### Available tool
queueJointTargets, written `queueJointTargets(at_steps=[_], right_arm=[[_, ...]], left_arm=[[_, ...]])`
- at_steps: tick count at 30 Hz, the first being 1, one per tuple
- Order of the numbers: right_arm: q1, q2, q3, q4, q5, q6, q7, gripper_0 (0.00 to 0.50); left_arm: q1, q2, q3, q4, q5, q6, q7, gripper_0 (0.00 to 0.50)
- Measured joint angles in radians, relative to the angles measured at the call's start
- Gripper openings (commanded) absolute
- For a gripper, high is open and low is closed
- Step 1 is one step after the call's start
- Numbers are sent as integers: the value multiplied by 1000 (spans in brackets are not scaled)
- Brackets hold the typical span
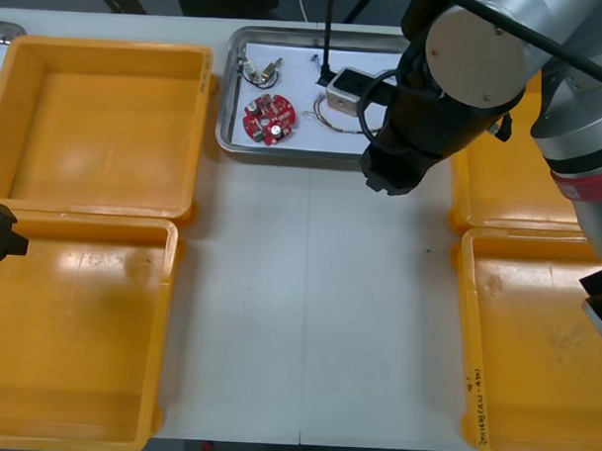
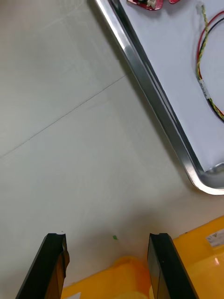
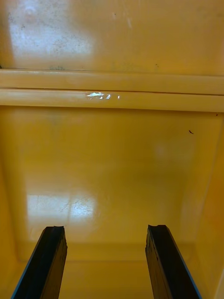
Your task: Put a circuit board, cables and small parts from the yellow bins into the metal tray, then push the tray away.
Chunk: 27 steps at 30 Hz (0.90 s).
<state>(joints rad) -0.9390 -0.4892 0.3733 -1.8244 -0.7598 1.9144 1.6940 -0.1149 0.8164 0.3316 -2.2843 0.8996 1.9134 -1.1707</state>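
The metal tray [image 1: 284,152], white inside, sits at the table's far middle. In it lie a round red circuit board [image 1: 269,119], a black cable [image 1: 257,75], a red and yellow cable [image 1: 340,119] and small metal parts [image 1: 343,87]. My right gripper [image 1: 388,177] hangs just in front of the tray's near right corner. In the right wrist view it [image 2: 109,266] is open and holds nothing, above bare table, with the tray's rim [image 2: 154,103] and the red and yellow cable [image 2: 204,60] beyond the fingers. My left gripper [image 3: 105,261] is open over the near left yellow bin [image 1: 70,336].
Yellow bins stand at both sides: far left, near left, far right [image 1: 510,183] and near right [image 1: 544,343]. All look bare inside. Two bin corners [image 2: 205,247] lie just under my right fingers. A wide strip of table runs between the bins in front of the tray.
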Motion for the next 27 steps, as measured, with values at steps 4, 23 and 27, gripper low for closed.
queueJointTargets(at_steps=[4,23,27], right_arm=[[51,-19,-58,-52,0,2,-151,500],[434,-244,-491,-239,-218,2,-455,500],[516,-284,-595,-239,-228,2,-455,500]], left_arm=[[0,0,0,0,0,0,0,500],[5,0,0,-1,0,0,0,500],[5,0,0,-1,0,0,0,500]])
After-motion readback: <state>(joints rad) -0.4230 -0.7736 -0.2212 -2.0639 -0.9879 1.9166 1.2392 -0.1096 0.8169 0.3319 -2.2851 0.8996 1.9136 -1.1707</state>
